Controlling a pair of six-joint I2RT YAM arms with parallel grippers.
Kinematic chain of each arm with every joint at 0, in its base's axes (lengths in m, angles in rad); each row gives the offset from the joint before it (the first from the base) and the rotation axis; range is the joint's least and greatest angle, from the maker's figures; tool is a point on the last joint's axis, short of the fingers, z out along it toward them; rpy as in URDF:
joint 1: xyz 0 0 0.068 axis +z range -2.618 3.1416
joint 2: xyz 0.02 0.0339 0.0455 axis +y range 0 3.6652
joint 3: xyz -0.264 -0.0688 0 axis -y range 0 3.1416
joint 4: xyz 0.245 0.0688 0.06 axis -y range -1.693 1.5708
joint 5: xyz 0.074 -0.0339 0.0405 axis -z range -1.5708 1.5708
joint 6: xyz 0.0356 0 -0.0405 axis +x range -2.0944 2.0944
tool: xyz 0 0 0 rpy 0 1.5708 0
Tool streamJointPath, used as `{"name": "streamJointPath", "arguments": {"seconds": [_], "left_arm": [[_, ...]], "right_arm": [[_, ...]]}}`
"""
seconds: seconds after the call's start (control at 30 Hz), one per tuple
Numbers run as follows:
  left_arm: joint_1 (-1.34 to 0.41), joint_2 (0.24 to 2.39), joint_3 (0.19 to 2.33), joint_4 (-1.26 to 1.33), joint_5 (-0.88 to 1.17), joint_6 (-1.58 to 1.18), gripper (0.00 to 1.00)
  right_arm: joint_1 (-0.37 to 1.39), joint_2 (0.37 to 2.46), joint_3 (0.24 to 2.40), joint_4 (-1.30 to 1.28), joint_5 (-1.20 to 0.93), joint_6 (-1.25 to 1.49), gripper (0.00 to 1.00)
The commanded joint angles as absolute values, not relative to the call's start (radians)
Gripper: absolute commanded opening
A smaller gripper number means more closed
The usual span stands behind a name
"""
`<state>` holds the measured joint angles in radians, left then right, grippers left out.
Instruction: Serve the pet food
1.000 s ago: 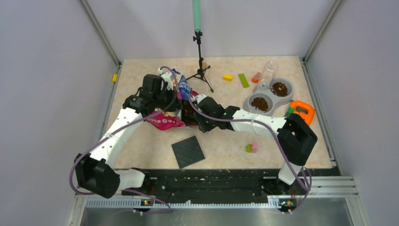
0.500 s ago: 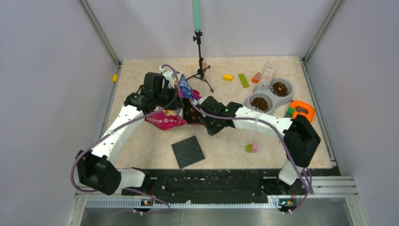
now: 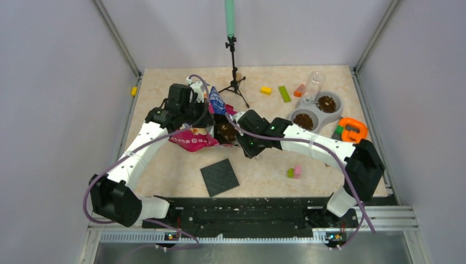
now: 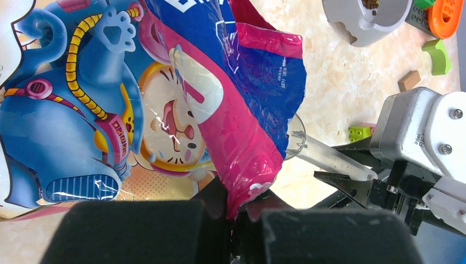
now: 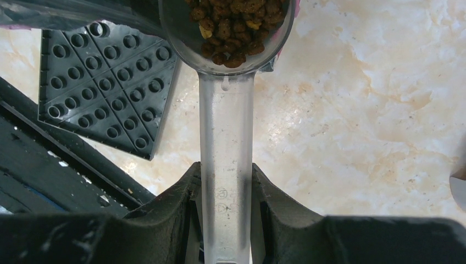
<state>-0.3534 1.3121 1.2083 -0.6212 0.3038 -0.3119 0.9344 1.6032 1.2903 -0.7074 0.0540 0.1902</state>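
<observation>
Stock on your desk (image 3: 264,165), listed left to right.

- Yellow block (image 3: 133,91): at the far left edge, well apart from everything else.
- Left arm (image 3: 137,154): reaches in to the bag. Your left jaws are pressed together on a pink fold at the bag's edge, shown in the left wrist view.
- Bag (image 4: 110,110): glossy, pink and blue, cartoon print. It lies crumpled left of centre.
- Studded plate (image 3: 219,177): black, flat, on the near side of the bag, touched by neither arm.
- Scoop (image 5: 225,137): clear plastic. Your right jaws pinch its handle from both sides. Its bowl sits at the bag's mouth against the pink edge and is loaded with pet food (image 5: 231,22), small dark brown pellets.
- Tripod (image 3: 235,82): black, upright at the far side, with a green pole above it.
- Yellow brick (image 3: 266,90) and green brick (image 3: 283,94): far side, near each other, apart from the arms.
- Right arm (image 3: 319,147): stretches from the right base across to the scoop.
- Clear bottle (image 3: 313,85): just behind the double bowl, with an orange piece beside it. You cannot tell whether they are joined.
- Double bowl (image 3: 315,111): grey, at the far right. Each well holds more pet food.
- Orange toy (image 3: 353,130): just beside the double bowl's right side.
- Green and pink blocks (image 3: 294,172): together on the near side, under the right arm's span.
</observation>
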Motion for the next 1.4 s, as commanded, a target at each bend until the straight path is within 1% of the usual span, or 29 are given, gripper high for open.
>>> {"name": "streamJointPath", "arguments": {"seconds": [0.0, 0.33, 0.5, 1.03, 1.37], "left_arm": [[-0.356, 1.298, 1.264, -0.537, 0.361, -0.321, 0.00], [-0.356, 1.300, 1.274, -0.545, 0.353, -0.313, 0.00], [-0.355, 1.313, 1.278, -0.538, 0.386, -0.319, 0.00], [-0.355, 1.323, 1.264, -0.527, 0.345, -0.344, 0.00], [-0.355, 1.347, 1.271, -0.512, 0.306, -0.375, 0.00]], "right_arm": [[0.949, 1.550, 1.352, -0.722, 0.066, 0.174, 0.00], [0.953, 1.493, 1.353, -0.742, 0.096, 0.175, 0.00], [0.956, 1.459, 1.350, -0.748, 0.068, 0.163, 0.00], [0.978, 1.346, 1.309, -0.781, 0.099, 0.170, 0.00], [0.984, 1.286, 1.287, -0.853, 0.129, 0.188, 0.00]]}}
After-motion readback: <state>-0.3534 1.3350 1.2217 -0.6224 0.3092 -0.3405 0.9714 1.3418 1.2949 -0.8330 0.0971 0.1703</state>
